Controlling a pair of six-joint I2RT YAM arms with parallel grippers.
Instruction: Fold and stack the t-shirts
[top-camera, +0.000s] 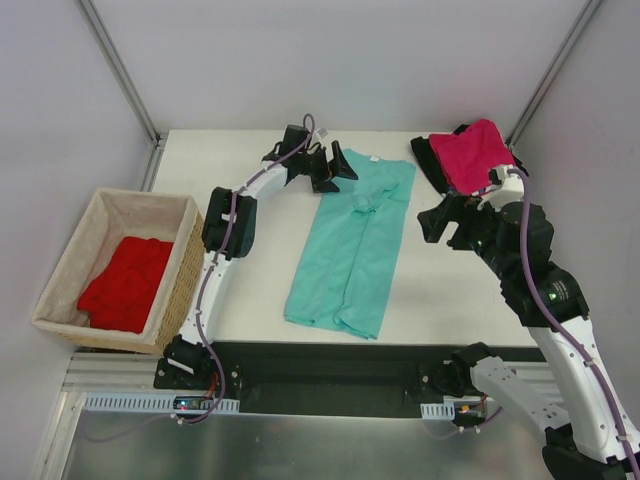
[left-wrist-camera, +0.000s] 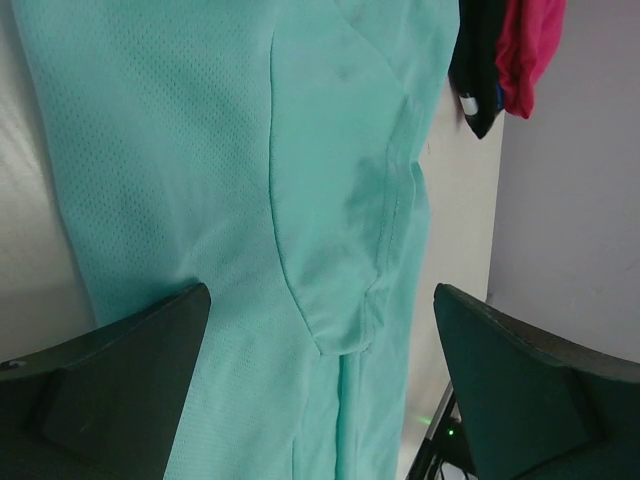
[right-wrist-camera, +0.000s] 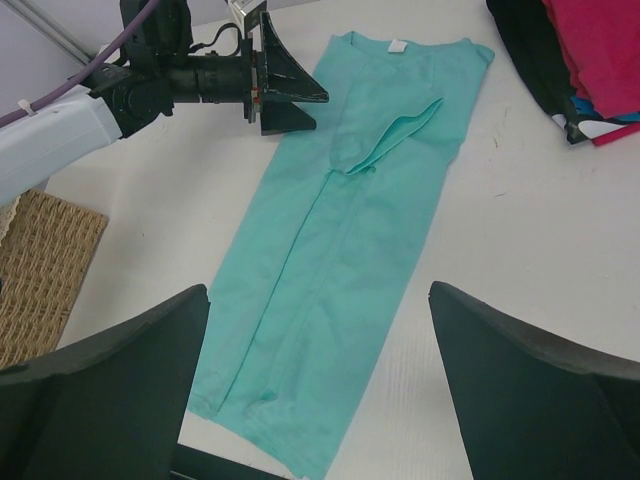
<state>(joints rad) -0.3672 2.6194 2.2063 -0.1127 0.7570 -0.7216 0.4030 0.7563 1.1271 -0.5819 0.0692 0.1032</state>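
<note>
Both empty, jaws spread wide: left gripper (top-camera: 338, 168) at the collar end of the teal t-shirt (top-camera: 352, 250), upper centre; right gripper (top-camera: 438, 222) just right of it. Upper right, magenta t-shirt (top-camera: 476, 155) lies on black t-shirt (top-camera: 428, 160); red t-shirt (top-camera: 125, 282) in basket (top-camera: 110, 196), left edge.

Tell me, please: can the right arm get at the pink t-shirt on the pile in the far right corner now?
Probably yes. The right tool is open and hangs close to the pile. The pink t-shirt lies on top, uncovered, and nothing stands between them; the tool would only need to turn and lower.
</note>
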